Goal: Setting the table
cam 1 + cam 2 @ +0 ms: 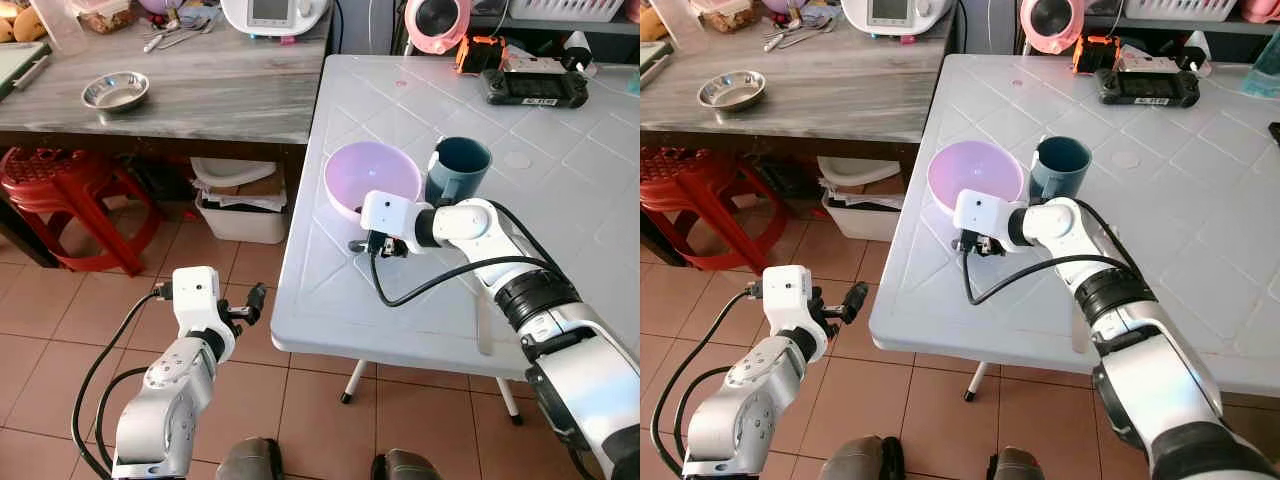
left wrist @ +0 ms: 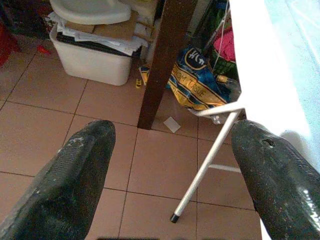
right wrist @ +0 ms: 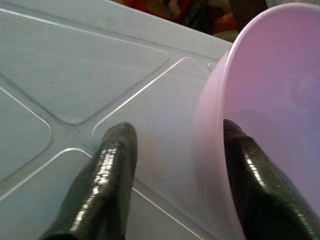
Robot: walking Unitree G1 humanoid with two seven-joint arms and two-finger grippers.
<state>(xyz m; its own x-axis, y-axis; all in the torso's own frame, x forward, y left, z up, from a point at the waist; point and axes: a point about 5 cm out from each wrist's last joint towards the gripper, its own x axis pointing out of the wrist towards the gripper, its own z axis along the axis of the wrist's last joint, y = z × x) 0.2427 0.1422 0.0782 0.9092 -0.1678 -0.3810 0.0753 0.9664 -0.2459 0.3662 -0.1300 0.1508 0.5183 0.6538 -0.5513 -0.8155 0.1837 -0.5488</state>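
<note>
By the left edge of the white plastic worktop (image 1: pixel 560 200), about midway along it, sits the pink bowl (image 1: pixel 372 177), mouth up, with a dark teal mug (image 1: pixel 457 170) just beside it on the far side from the table edge, touching or nearly so. The right tool (image 3: pixel 175 165) is at the bowl's near rim, fingers apart: one finger (image 3: pixel 252 175) reaches inside the bowl, the other (image 3: pixel 102 175) stands outside on the worktop, so the thin wall lies between them, not yet pinched.

Handling, as a judgement: the bowl looks like thin, translucent plastic, so light, somewhat flexible at the rim, not fragile. Its smooth wall may slip in a rim pinch, and a one-sided hold will let it tilt. Best hold is where the tool now stands, deep over the rim, closing firmly. It appears empty, so there is little risk of spilling.

Orientation: round, so no real long axis across the worktop; its axis runs straight up, opening to the ceiling. The mug stands upright too; handle direction hard to tell.

The left tool (image 2: pixel 172 165) hangs low over the tiled floor beside the table edge, fingers wide apart, holding nothing. A steel bowl (image 1: pixel 115 91) rests on the grey worktop to the left, well apart.
</note>
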